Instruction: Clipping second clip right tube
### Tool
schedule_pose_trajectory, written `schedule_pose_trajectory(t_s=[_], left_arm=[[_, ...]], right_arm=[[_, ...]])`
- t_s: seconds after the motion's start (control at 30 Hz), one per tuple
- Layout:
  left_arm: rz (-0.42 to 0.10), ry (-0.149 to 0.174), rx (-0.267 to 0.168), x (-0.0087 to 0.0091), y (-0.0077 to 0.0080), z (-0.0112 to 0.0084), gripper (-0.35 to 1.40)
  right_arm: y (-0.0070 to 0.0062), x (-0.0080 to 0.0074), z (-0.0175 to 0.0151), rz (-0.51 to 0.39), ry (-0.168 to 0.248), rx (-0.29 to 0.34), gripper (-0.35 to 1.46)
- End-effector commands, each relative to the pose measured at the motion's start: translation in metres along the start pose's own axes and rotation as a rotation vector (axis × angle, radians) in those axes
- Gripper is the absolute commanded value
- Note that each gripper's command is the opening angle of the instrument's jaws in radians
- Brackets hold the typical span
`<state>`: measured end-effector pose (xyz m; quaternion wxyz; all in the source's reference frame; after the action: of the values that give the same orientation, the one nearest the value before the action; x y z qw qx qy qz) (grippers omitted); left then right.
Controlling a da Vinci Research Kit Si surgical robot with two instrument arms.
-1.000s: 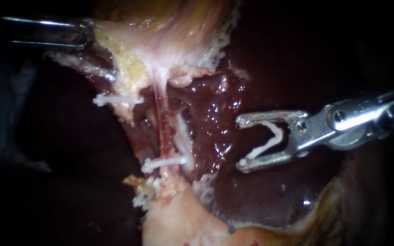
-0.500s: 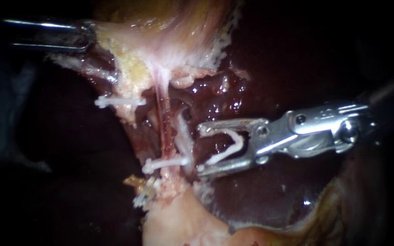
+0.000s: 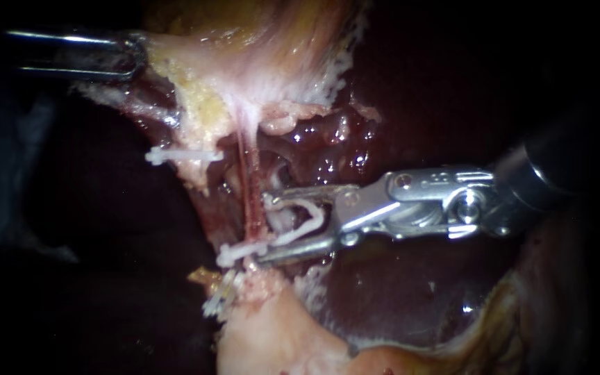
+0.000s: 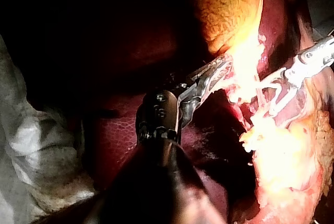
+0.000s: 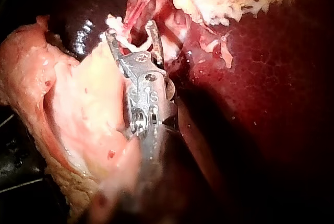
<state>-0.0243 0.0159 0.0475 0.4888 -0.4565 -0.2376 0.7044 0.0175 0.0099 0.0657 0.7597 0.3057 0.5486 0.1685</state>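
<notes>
Both engaged: left instrument (image 3: 130, 55) jaws grip gallbladder (image 3: 244, 66); right instrument (image 3: 264, 229) jaws hold open clip (image 3: 310, 221) at edge of right tube (image 3: 282, 221), by placed clip (image 3: 241, 250).

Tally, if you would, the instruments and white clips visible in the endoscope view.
Instruments: 2 (left instrument, right instrument)
Closed white clips: 3 (upper clip, middle clip, lowest clip)
Open white clip, carried by the right instrument: 1
Total: 6
</notes>
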Motion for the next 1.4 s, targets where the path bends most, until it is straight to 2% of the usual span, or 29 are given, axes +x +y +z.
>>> schedule_pose_trajectory(t_s=[0.03,0.23,0.53,0.6,0.73,0.87,1.13,1.27,1.4], left_arm=[[0.001,0.001,0.001,0.0000,0.0000,0.0000,-0.35],[0.000,0.000,-0.001,0.0000,0.0002,0.0000,-0.35],[0.000,0.000,-0.001,0.0000,0.0002,0.0000,-0.35],[0.000,0.000,0.000,0.0000,0.0002,0.0000,-0.35],[0.000,0.000,0.000,-0.0001,0.0003,0.0000,-0.35],[0.000,0.000,0.000,-0.0001,0.0003,0.0000,-0.35],[0.000,0.000,-0.001,-0.0001,0.0003,-0.0001,-0.35],[0.000,0.000,-0.001,-0.0001,0.0003,-0.0001,-0.35],[0.000,0.000,-0.001,-0.0001,0.0003,-0.0001,-0.35]], right_arm=[[0.0001,0.0001,0.0003,0.002,0.006,0.005,0.50],[0.0004,0.0004,0.0025,0.021,0.021,0.041,0.49],[0.0001,-0.0008,0.0042,0.032,0.007,0.093,0.48],[-0.0001,-0.0007,0.0043,0.034,0.019,0.107,0.48],[-0.0008,-0.0002,0.0042,0.036,0.052,0.129,0.48],[-0.0021,0.0004,0.0042,0.045,0.072,0.151,0.48],[-0.0051,0.0014,0.0043,0.033,0.077,0.218,0.46],[-0.0057,0.0019,0.0043,0.027,0.080,0.238,0.44],[-0.0055,0.0020,0.0042,0.027,0.082,0.230,0.41]])
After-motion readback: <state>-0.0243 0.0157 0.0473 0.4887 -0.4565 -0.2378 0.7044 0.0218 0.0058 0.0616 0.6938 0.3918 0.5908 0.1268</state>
